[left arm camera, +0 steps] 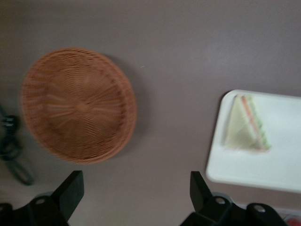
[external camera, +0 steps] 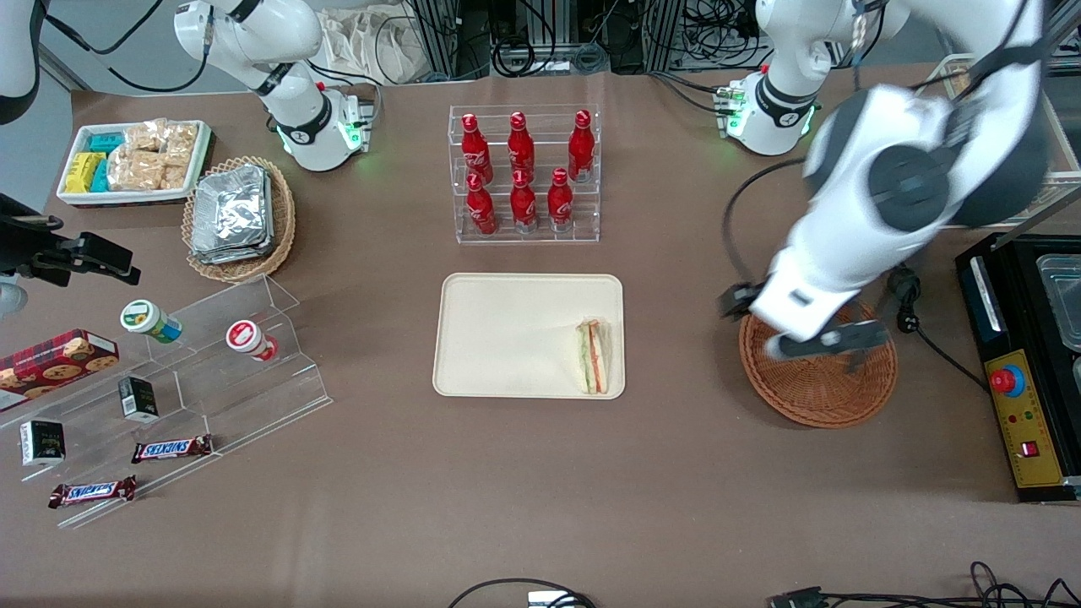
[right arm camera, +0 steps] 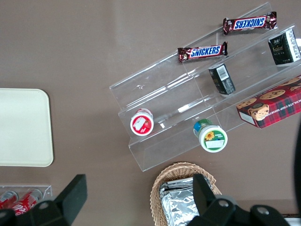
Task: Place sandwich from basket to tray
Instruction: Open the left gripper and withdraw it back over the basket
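The brown table (external camera: 676, 473) carries everything. On it, near the middle, lies the tray (external camera: 507, 338), a flat cream-beige rectangle with rounded corners and a low rim, its long sides running across the table. Farther from the front camera than the tray stands a clear rack of red bottles (external camera: 524, 173). Toward the working arm's end of the table sits the basket (external camera: 815, 397), round, shallow and woven of reddish-brown wicker; the left wrist view shows its weave radiating from the centre, with nothing lying in it. The white left arm hangs over it, and its hand (external camera: 823, 344) hovers above the basket's part farthest from the front camera, fingers (left arm camera: 70, 190) spread wide apart with nothing between them. The sandwich (external camera: 594, 355) lies flat on the tray, at the end nearest the basket, close to the tray's rim and to the corner nearer the front camera. It is a small triangular wedge of pale bread; its cut edge shows thin stripes of green, orange and white filling, and that striped edge faces away from the basket's end of the table. In the left wrist view the wedge's bread face looks soft cream-yellow, slightly darker than the tray under it.
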Controlling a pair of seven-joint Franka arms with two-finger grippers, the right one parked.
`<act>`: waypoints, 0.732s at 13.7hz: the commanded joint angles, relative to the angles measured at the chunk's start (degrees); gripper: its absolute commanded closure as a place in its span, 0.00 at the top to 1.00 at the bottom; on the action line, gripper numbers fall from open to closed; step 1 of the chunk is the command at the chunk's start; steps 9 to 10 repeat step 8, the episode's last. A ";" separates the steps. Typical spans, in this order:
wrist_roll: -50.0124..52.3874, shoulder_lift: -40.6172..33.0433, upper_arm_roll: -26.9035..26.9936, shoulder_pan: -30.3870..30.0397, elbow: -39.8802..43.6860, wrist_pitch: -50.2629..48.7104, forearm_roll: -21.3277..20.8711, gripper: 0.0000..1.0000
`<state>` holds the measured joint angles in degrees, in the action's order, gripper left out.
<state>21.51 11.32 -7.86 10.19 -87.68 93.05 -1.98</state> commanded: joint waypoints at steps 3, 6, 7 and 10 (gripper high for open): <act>-21.83 -7.89 11.79 0.10 -2.59 -7.08 1.36 1.00; -29.48 -7.46 15.41 0.01 -0.04 -7.88 0.57 1.00; -31.08 -7.37 15.50 0.01 0.05 -7.88 0.22 1.00; -31.35 -7.28 15.50 -0.08 0.14 -7.88 0.04 1.00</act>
